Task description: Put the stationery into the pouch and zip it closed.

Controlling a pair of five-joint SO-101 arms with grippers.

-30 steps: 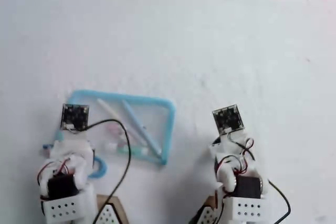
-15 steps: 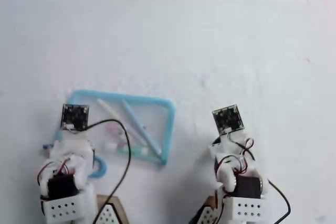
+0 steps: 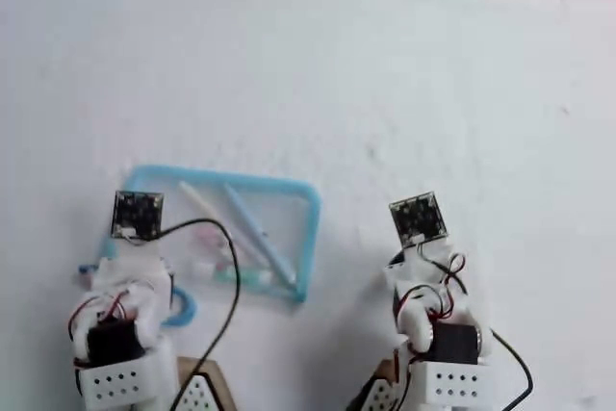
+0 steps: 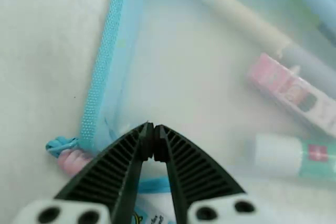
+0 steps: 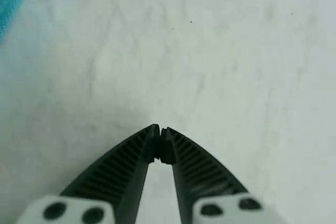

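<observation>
At pouch [image 4: 100, 87] edge, left tool [image 4: 153, 141] closed (right tool [image 5: 159, 142] closed, over table [image 5: 236, 51]).

the left arm [image 3: 123, 377] and right arm [image 3: 445, 380] are white plastic with black motors [image 3: 109, 342], red and black wires [image 3: 439, 297], 1 square black circuit board [image 3: 418, 218] each, and ribbed black fingers [image 4: 184, 167].

Lower left on the desk [image 3: 385, 93]: pouch [image 3: 289, 211], pens [image 3: 252, 226] inside. Over its left end, left arm [image 3: 120, 320]; lower right, right arm [image 3: 433, 324].

left hand [image 4: 154, 141] pinched closed, right hand [image 5: 159, 144] pinched closed
</observation>
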